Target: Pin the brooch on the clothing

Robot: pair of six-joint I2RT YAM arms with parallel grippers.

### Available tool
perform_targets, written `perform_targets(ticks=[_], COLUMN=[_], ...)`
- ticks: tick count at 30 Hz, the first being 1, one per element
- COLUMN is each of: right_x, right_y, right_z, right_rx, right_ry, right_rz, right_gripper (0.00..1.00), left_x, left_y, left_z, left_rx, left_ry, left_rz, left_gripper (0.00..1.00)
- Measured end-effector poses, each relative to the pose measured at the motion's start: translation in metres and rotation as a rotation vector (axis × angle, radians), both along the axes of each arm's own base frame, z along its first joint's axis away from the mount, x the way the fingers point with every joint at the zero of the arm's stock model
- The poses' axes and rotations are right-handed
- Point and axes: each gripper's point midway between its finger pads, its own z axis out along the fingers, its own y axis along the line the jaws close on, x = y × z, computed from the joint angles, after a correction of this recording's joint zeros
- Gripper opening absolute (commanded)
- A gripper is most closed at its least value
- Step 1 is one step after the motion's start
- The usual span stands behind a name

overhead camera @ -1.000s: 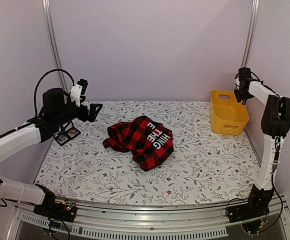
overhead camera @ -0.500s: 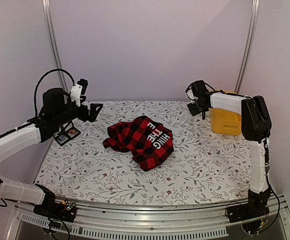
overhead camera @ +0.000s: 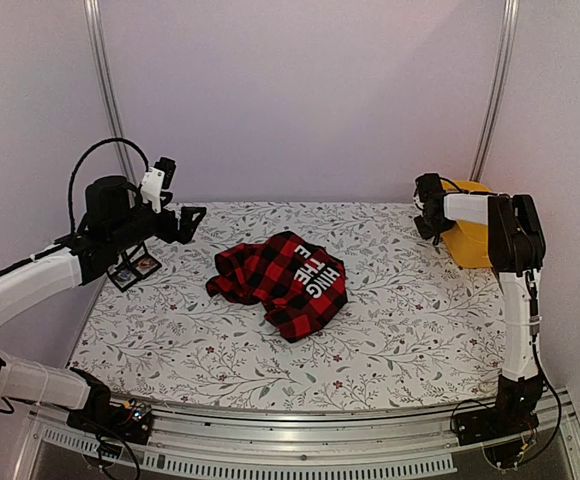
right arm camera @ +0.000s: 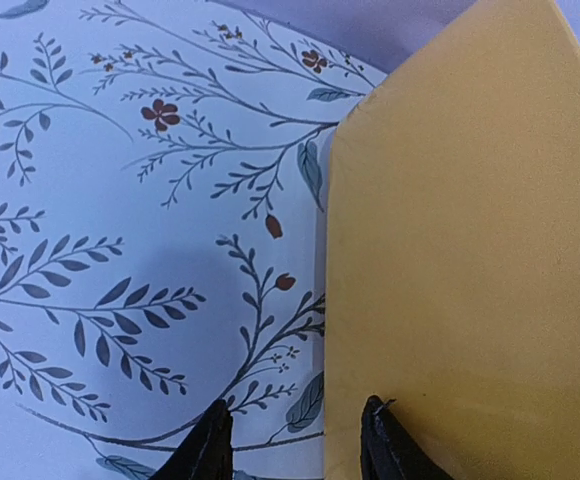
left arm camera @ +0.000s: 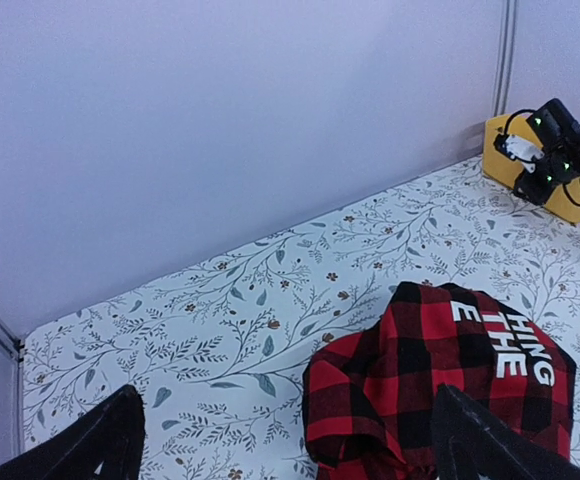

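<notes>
Floral-print table, pale walls, metal corner posts. Shirt lay crumpled mid-table. Left gripper jaws wide. Right gripper jaws part-way apart, empty, beside yellow bin.

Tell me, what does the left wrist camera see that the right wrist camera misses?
Only the left wrist view: the crumpled red-and-black checked shirt, the back wall, and the right gripper beside the yellow bin. Only the right wrist view: its own fingertips up close, apart, framing the bin's edge. Both: that yellow bin and the flowery table cover.
</notes>
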Motion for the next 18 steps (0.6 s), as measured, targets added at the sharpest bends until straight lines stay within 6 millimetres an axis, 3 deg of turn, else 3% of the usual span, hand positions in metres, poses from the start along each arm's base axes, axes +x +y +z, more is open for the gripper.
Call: perform_targets(ticks=[3,5,7,10,12,15,18], right_x=[0.011,0.017,0.018,0.004,-0.021,-0.082,-0.142], right_y=[0.003,0.017,0.038,0.089,0.132,0.195,0.253], right_z=[0.013,0.021,0.027,0.040,0.058,0.092,0.116], right_rx=[0.008,0.032,0.068,0.181,0.300,0.480,0.597], right_ry=[-0.029,-0.049,-0.058,-0.049,-0.049,-0.056,-0.067], right_rz=[0.017,0.050,0.101,0.221,0.326,0.468,0.586], right_gripper=[0.46,0.48,0.53,0.63,0.76,0.95,0.99], left_x=[0.000,-0.001,-0.001,0.000,0.003,0.013,0.028], left_y=[-0.001,-0.003,-0.011,-0.032,-0.041,-0.041,-0.039], left_z=[0.000,-0.001,-0.006,-0.022,-0.041,-0.075,-0.113], left_rx=[-0.005,-0.011,-0.008,0.020,0.045,0.084,0.126], left_ry=[0.003,0.009,0.025,0.073,0.130,0.236,0.349], left_rz=[-0.002,-0.014,-0.046,-0.116,-0.135,-0.103,-0.066], left_gripper=[0.93,0.90,0.91,0.95,0.96,0.97,0.97])
